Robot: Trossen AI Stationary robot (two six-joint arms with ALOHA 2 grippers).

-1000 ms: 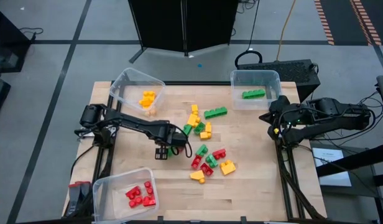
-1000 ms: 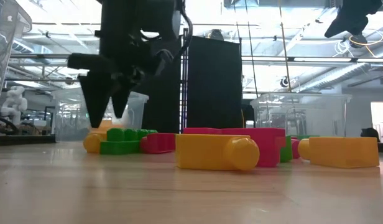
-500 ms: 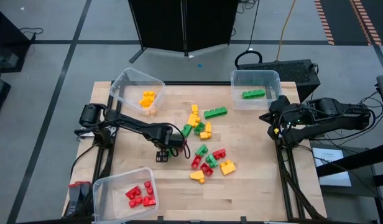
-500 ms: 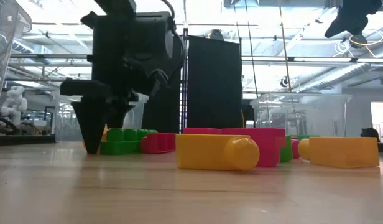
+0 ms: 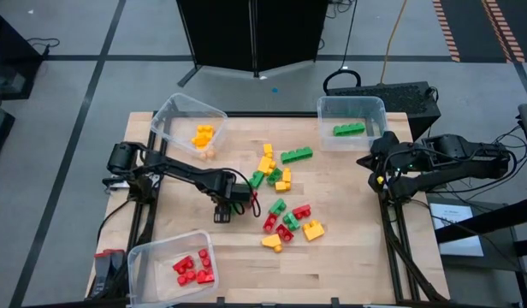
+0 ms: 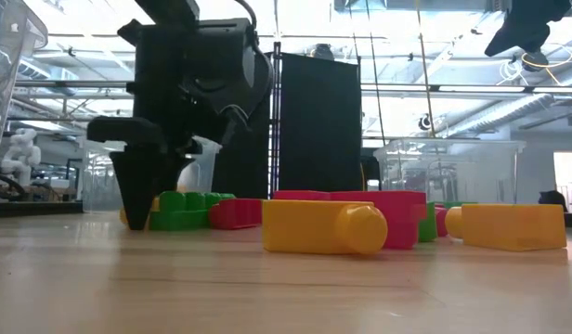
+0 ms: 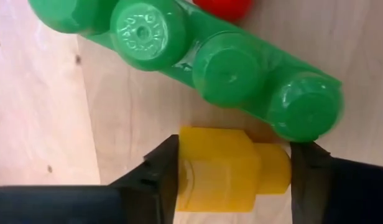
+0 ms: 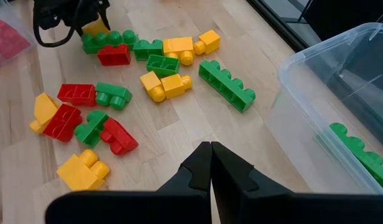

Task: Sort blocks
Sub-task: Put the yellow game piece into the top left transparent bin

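Left wrist view: left gripper (image 7: 232,171) is down at the table with a small yellow block (image 7: 226,168) between its fingers (image 7: 155,177); fingers stand either side of it and look closed onto it, block not yet lifted.
Change: a second ago this gripper hung just above the pile's left edge with its tips off the wood; it has since come down so the tips meet the table in the low view (image 6: 142,199). Judged: the grasp of one yellow piece is being made.
Near left: clear bin (image 5: 144,257) holding the red blocks (image 5: 193,269).
Near middle: loose cluster of red, green and yellow blocks (image 5: 289,224) on the wooden table (image 5: 349,257).
Beside the grasp: a long green block (image 7: 198,62) lies just beyond the yellow one, close enough to get nudged on the lift.
Far left: clear bin (image 5: 174,113) with yellow blocks (image 5: 203,136).
Far right: clear bin (image 5: 370,107) with one green block (image 5: 349,129).
Right gripper (image 8: 210,163): waits over the table's right side, near the green bin, fingers pressed together on nothing.
Progress: judged under halfway; most pieces lie unsorted mid-table.
Writing: no brand, label or lettering readable anywhere.
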